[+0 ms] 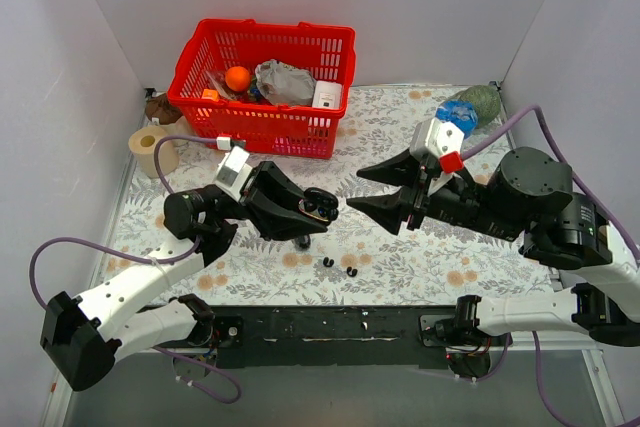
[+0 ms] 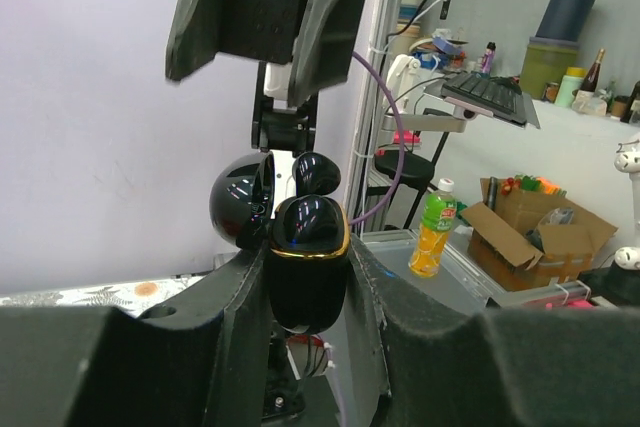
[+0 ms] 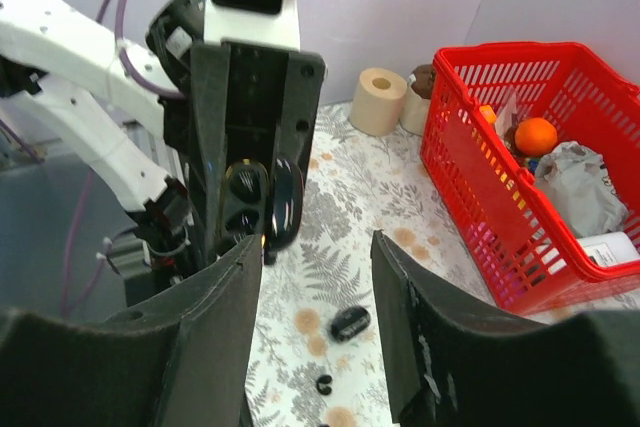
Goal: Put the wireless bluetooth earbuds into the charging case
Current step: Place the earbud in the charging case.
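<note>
My left gripper [image 1: 320,209] is shut on the glossy black charging case [image 2: 305,267], which has a gold rim. It holds the case above the table with the lid [image 2: 238,203] hinged open. The case also shows in the right wrist view [image 3: 250,203], facing my right gripper. My right gripper [image 1: 352,190] is open and empty, just right of the case, with its jaws partway apart [image 3: 317,247]. Two tiny black earbuds [image 1: 328,262] [image 1: 351,272] lie on the floral cloth below the grippers; one shows in the right wrist view [image 3: 324,383]. A larger black rounded piece [image 3: 350,323] lies near them.
A red basket [image 1: 200,107] with an orange ball and packets stands at the back. A paper roll [image 1: 152,150] stands at the back left, and a blue-green bag [image 1: 470,107] lies at the back right. White walls close in the sides.
</note>
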Available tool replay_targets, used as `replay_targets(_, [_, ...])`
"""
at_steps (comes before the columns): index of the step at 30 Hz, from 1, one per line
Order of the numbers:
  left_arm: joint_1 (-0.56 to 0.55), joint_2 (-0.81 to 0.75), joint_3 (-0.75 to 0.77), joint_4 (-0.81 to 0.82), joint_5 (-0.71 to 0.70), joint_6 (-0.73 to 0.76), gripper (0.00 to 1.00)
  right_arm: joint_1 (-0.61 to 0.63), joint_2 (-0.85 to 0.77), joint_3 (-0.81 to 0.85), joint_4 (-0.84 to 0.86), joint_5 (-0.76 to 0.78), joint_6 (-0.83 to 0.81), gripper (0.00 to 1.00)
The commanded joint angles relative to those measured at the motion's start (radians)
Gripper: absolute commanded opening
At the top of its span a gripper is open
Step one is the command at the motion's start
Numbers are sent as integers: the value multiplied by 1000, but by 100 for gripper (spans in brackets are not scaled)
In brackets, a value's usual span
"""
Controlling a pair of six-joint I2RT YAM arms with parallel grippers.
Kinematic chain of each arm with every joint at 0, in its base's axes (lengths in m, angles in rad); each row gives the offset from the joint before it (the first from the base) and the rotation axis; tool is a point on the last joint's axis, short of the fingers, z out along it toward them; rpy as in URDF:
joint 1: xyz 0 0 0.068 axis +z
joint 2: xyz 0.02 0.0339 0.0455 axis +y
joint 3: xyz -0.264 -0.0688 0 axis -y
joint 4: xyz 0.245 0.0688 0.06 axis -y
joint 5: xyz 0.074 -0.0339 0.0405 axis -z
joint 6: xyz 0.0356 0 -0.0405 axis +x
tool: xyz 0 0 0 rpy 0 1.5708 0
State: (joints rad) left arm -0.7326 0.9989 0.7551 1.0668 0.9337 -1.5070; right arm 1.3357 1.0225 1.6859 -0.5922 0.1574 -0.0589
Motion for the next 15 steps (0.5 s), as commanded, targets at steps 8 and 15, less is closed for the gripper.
replay_targets(8, [10,14,53,47,16,39,0,3,-61,-98,26,-24,-93,62])
replay_targets(15, [10,-12,17,28,-53,82,0,3,-96,-147,161,-3,-7,64])
